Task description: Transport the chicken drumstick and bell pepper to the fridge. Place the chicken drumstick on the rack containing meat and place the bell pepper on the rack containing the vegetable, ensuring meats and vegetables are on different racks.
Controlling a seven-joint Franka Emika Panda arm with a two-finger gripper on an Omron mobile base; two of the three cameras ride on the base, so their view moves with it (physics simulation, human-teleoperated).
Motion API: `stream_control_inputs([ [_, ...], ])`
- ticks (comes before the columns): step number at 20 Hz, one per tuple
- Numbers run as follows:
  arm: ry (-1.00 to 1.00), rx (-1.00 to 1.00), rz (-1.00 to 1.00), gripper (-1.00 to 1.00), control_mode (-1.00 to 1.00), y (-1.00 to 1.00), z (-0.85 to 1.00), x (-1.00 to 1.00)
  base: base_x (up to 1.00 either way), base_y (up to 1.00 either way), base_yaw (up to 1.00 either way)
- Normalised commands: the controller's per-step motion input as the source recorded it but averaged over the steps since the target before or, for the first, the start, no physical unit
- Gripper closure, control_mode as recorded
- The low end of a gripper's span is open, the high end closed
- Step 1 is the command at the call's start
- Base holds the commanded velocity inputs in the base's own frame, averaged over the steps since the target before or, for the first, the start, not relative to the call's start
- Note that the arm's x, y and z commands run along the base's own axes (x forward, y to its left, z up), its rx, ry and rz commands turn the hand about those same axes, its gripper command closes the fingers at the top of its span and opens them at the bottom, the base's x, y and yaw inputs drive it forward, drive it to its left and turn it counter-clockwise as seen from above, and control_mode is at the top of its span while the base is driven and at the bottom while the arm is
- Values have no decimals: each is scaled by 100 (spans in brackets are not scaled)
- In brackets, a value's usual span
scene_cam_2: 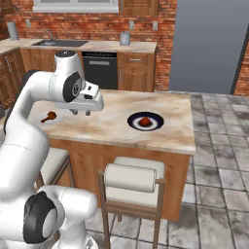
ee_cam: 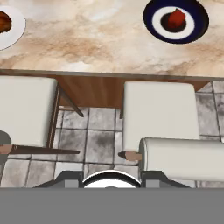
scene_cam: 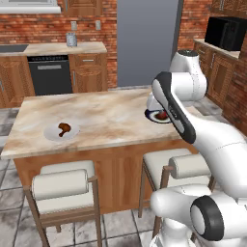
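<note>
Fridge (scene_cam_2: 209, 46) shut, 1 o'clock past tabletop (scene_cam_2: 116, 121). Bell pepper (scene_cam_2: 144, 121) on dark plate (scene_cam_2: 156, 126) at 3, chicken drumstick (scene_cam_2: 48, 116) on white plate (scene_cam: 50, 135) at 9, staged for pickup. Jaws: apart.

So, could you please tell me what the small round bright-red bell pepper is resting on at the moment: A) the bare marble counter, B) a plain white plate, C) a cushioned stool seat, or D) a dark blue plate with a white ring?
D: the small round bright-red bell pepper sits in the middle of the dark blue plate with a white ring on the marble island counter, while the glossy reddish-brown chicken drumstick lies on the white plate.
</note>
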Motion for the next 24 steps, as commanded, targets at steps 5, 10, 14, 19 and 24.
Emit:
stream_control_inputs([
  [5,-2,0,-1,-100,-100,-1,0,-53,0,0,0],
  [10,-13,0,0,-100,-100,3,0,-95,0,0,0],
  [14,-3,0,0,-100,-100,4,0,-91,0,0,0],
  [19,-6,0,2,-100,-100,0,23,-66,0,0,0],
  [24,-1,0,0,-100,100,-7,8,-11,-7,-60,4],
])
